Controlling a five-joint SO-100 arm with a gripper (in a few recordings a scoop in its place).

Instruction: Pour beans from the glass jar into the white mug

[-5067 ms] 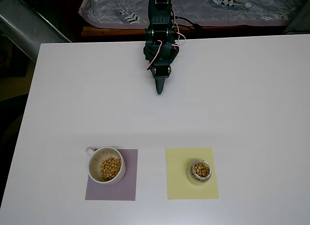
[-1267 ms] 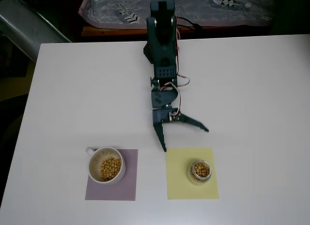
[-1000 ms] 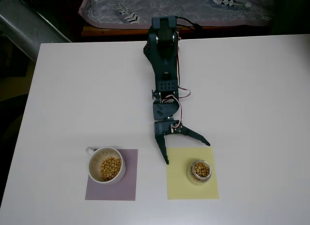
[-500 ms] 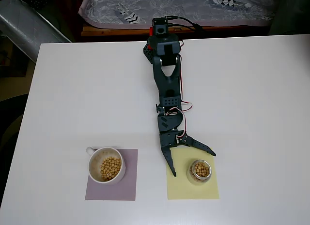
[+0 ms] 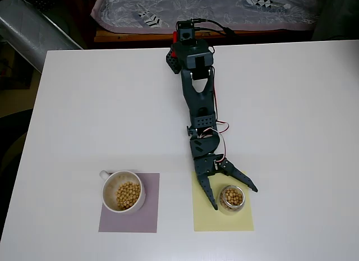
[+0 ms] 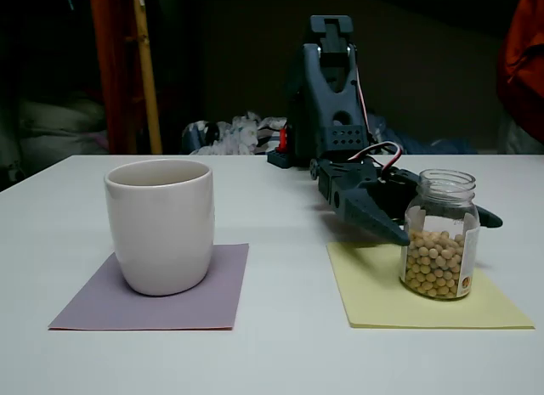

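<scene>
Right now my gripper (image 5: 234, 197) has its jaws spread wide and holds nothing, one finger on each side of the jar (image 5: 231, 198). In the overhead view the jar stands upright on the yellow mat (image 5: 222, 221), at about five o'clock from the wrist. I have the arm stretched low. The mug (image 5: 123, 192) sits well apart at nine o'clock, beans (image 5: 128, 193) inside.

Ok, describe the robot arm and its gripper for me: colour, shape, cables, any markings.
The arm is dark teal-grey plastic, built of boxy segments, with a small red part near its base. Thin red and white wires loop out beside the wrist. The gripper has two long, flat fingers that taper to points, the same dark colour. A grid of small holes dots one upper segment. No printed markings can be made out.
</scene>
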